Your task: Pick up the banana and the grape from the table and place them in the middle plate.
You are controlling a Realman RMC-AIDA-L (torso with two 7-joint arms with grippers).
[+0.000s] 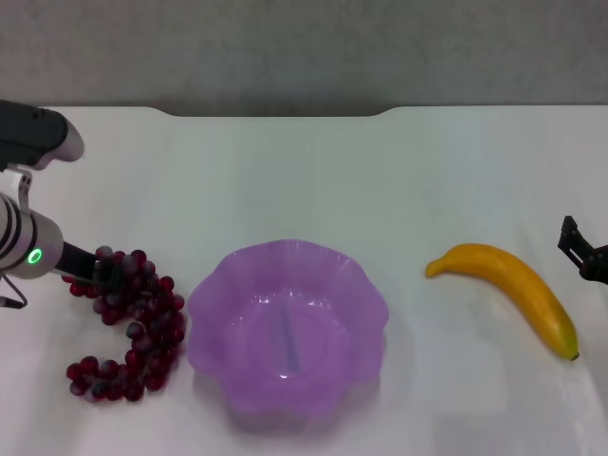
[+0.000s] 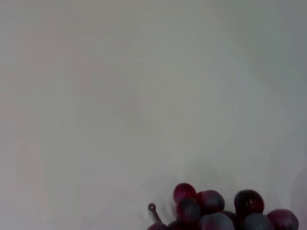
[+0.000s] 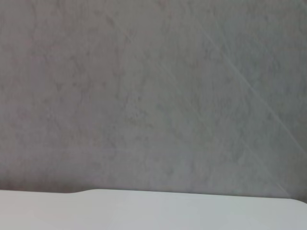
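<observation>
Grapes (image 1: 128, 323) lie at about 8 o'clock on the white surface (image 1: 304, 171), a loose dark red bunch curling just left of the plate (image 1: 287, 328), close to its rim but touch not clear. Plate sits centre-front, empty, translucent purple, scalloped rim. Banana (image 1: 510, 288) lies at about 4 o'clock, well apart from the plate, curved, dark tip toward the near right. Left end effector (image 1: 103, 271) is down at the upper end of the bunch, its tip among the top grapes; cannot tell whether it is spread or pinching anything. Left wrist view shows only a few grapes (image 2: 220, 211) and a bare stem end over blank surface, no fingers visible. Right end effector (image 1: 581, 252) is at the right edge at 3 o'clock, just beyond the banana and not touching it; its state cannot be told either. Right wrist view shows wall and the far surface edge only. Handling guess: the bunch is light but floppy, individual grapes are smooth and roll, so a hold on the stem or a dense clump at the top looks safest; loose strands may dangle and drag. The banana looks stiff, light, a bit slick; grip across its middle.
</observation>
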